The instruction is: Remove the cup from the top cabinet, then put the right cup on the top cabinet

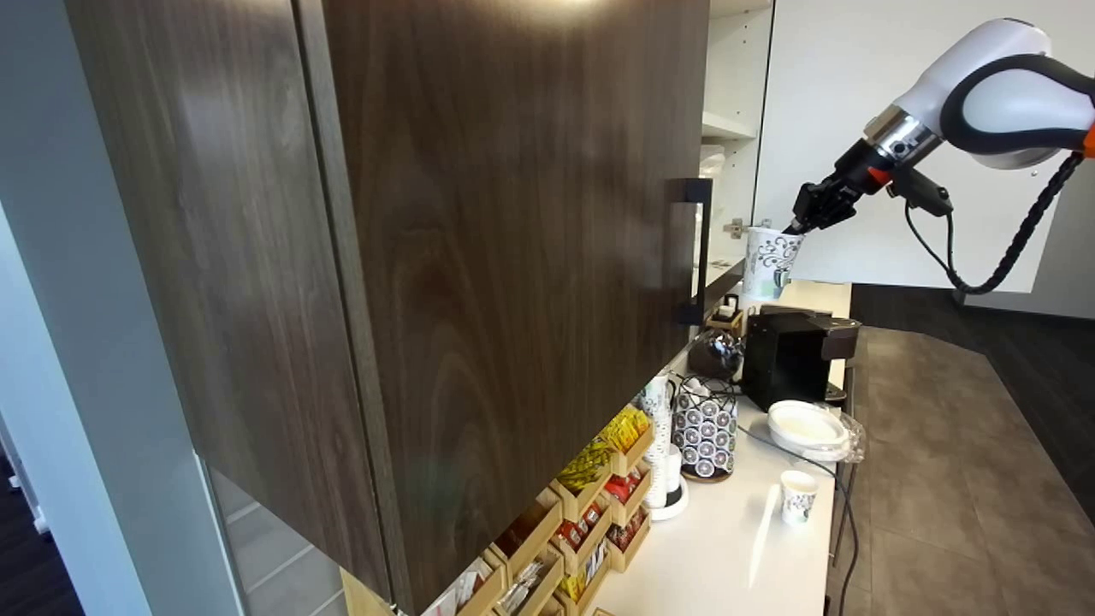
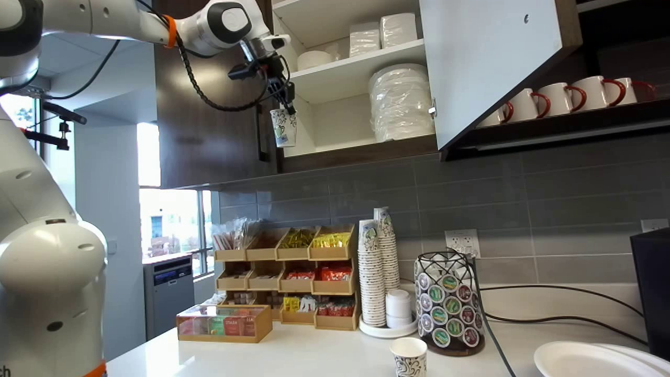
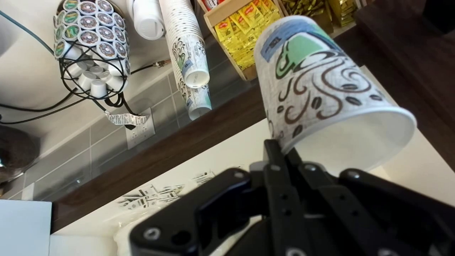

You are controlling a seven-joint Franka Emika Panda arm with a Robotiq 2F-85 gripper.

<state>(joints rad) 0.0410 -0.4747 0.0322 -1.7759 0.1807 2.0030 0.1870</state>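
Observation:
A white paper cup with brown swirls hangs from my gripper; both exterior views show this cup nearly upright, slightly tilted. My gripper is shut on its rim, one finger inside and one outside. It is just in front of the left part of the open top cabinet, near the bottom shelf's height. In an exterior view the cabinet's dark wood front covers most of the inside. A similar paper cup stands upright on the counter, also in the other view.
The open white-faced door stands right of the opening. Wrapped plates fill the bottom shelf's right part. Below are stacked cups, the patterned pod canister, snack bins and white bowls. A black handle is close by.

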